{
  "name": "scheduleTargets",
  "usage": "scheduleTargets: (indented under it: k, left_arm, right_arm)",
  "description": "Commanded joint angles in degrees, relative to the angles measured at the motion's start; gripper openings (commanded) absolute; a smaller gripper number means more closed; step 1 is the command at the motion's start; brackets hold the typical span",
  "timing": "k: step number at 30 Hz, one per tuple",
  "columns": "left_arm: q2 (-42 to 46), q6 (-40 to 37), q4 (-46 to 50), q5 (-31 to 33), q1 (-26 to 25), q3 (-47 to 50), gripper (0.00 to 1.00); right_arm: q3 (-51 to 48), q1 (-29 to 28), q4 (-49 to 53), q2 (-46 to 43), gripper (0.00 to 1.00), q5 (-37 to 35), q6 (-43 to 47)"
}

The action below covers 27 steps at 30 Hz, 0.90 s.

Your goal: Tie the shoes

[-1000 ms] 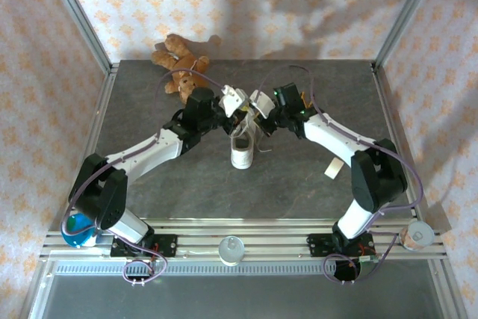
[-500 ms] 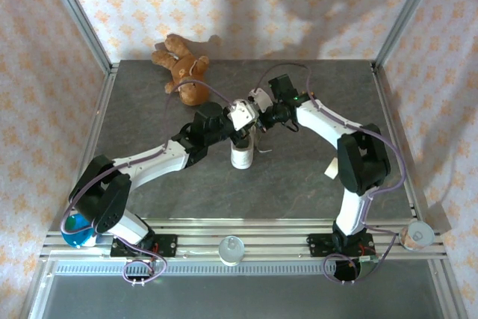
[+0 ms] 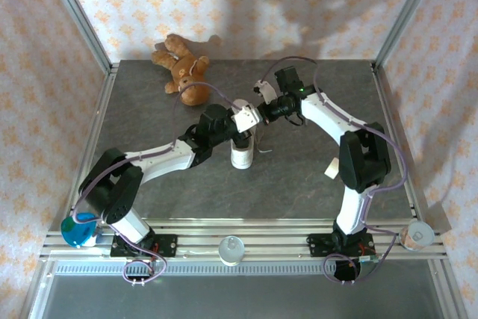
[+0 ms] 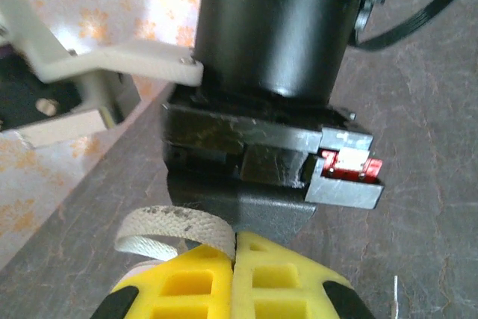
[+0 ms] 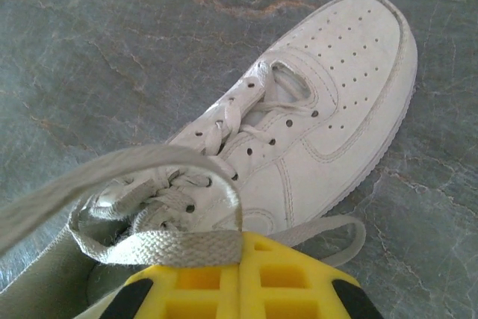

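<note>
The white shoe point(image 3: 242, 152) stands mid-table, toe toward the far edge; the right wrist view looks down on it point(image 5: 328, 102) with its laces loosely threaded. My left gripper point(image 3: 252, 116) hovers just above the shoe's far end, its yellow fingers point(image 4: 187, 289) shut on a white lace point(image 4: 170, 226). My right gripper point(image 3: 262, 89) is a little farther back and right, shut on the other lace point(image 5: 172, 247), which loops up from the eyelets. The right arm's black wrist point(image 4: 276, 35) hangs right in front of my left gripper point(image 4: 236, 241). A loose lace end point(image 5: 340, 228) lies on the table.
A brown teddy bear point(image 3: 181, 69) lies at the far left of the grey table point(image 3: 299, 184). A small white piece point(image 3: 331, 169) rests right of the shoe. A blue roll point(image 3: 75, 231) and a pale roll point(image 3: 417, 235) sit at the near rail's ends.
Both wrists have swung in over the shoe's far end. The left gripper moved right and nearer, the right gripper turned almost on the spot, and the two now stand close together with laces held.
</note>
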<state>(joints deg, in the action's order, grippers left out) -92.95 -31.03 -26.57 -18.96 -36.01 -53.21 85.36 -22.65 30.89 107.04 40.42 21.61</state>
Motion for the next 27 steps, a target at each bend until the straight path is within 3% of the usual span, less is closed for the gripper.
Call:
scheduleTargets:
  k: [1,4,12,15,20,27]
  left_arm:
    - [-2.14,-1.93,-3.0,1.52,-0.2,-1.89,0.0]
    - [-3.45,-1.82,-3.9,2.86,-0.29,-1.93,0.02]
    - [-0.03,2.15,-2.59,3.9,0.05,-0.85,0.32]
    - [3.08,6.68,0.69,-0.62,1.82,-1.07,0.38]
    - [6.18,19.27,2.28,-15.13,10.46,-1.36,0.39]
    - [-0.74,18.66,9.18,-26.76,16.55,-6.7,0.31]
  right_arm:
    - [1.73,0.65,2.18,0.89,0.0,0.62,-1.29]
    - [1.7,0.83,1.98,1.04,0.0,0.42,-1.39]
    - [2.98,1.03,2.5,1.76,0.0,-0.66,-1.04]
    - [2.74,1.03,1.69,1.35,0.0,-0.88,-1.08]
    - [0.78,1.01,-0.95,-0.28,0.0,-1.22,-1.28]
    - [-0.48,1.03,-2.75,-0.87,0.0,-2.16,-1.16]
